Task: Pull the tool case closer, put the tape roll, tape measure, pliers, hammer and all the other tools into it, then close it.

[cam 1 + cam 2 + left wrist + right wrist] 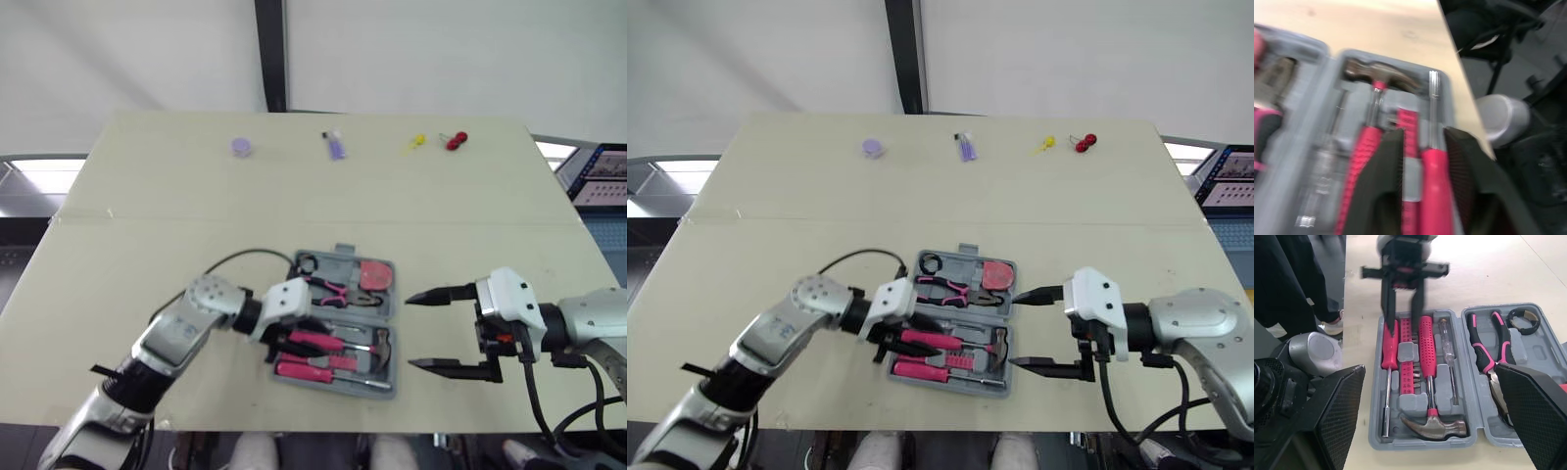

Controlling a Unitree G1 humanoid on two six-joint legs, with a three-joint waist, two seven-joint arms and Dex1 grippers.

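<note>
Tool case, open near the table's front edge, held hammer, pliers, tape roll and tape measure. Left gripper hung narrowly parted over the hammer's half; right gripper gaped wide beside the case.

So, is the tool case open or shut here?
Open: the tool case lies spread flat, both halves facing up, with the hammer and pliers showing in their slots.
</note>
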